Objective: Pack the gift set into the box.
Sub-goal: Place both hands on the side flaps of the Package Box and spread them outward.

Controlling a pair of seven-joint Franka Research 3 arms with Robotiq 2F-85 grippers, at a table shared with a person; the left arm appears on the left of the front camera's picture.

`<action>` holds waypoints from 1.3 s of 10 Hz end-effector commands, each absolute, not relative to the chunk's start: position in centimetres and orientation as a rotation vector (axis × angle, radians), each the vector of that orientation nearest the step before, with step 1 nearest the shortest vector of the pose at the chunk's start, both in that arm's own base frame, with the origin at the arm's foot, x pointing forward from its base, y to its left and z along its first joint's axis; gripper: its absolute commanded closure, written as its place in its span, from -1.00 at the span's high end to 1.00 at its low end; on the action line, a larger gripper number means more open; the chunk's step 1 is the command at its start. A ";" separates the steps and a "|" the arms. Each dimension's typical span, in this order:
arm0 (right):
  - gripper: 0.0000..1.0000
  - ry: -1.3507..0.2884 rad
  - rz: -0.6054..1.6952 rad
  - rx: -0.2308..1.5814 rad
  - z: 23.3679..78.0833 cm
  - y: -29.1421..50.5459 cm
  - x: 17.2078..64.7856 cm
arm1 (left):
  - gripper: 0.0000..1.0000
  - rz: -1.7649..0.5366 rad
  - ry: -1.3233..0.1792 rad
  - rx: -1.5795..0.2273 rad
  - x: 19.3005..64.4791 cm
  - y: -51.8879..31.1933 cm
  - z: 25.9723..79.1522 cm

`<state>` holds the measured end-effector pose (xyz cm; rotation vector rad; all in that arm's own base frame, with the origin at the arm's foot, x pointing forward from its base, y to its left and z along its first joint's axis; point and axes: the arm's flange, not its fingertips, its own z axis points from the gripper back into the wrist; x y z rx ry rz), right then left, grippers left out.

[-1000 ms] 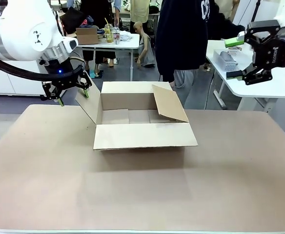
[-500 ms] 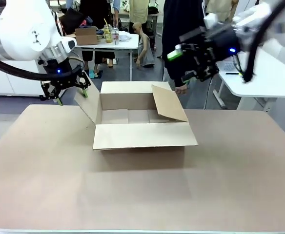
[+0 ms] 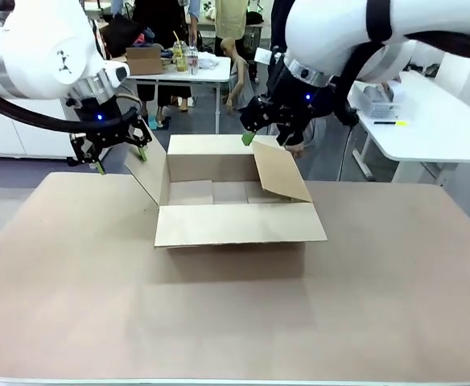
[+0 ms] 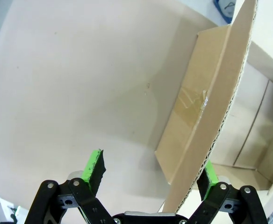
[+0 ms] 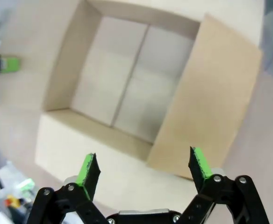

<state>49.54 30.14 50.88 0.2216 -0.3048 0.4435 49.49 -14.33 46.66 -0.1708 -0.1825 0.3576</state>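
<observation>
Right pincer [image 5: 142, 163] swung above the box [image 3: 235, 225]; left pincer [image 4: 150, 168] straddles its flap [image 4: 206, 121].

The box [image 3: 239, 223] is plain brown cardboard with no print, paler beige inside, and wavy fluting lines its flap [image 4: 206, 130] along the cut edge. The tabletop [image 3: 219, 322] is a flat dull tan, close to the box's tone. The left claw [image 3: 121, 161] and right claw [image 3: 267, 138] are black with bright green pads [image 3: 247, 138], on glossy white arms [image 3: 34, 48].
</observation>
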 end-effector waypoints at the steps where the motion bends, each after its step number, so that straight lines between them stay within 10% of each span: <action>1: 1.00 -0.423 0.461 0.014 48.9 32.1 49.9 | 1.00 0.369 -0.186 -0.151 49.5 -14.4 46.9; 5: 1.00 -0.351 0.497 0.121 50.0 31.0 49.6 | 1.00 0.369 -0.186 -0.151 49.5 -14.4 46.9; 13: 1.00 -0.205 0.131 -0.430 43.0 40.5 57.3 | 1.00 0.369 -0.186 -0.151 49.5 -14.4 46.9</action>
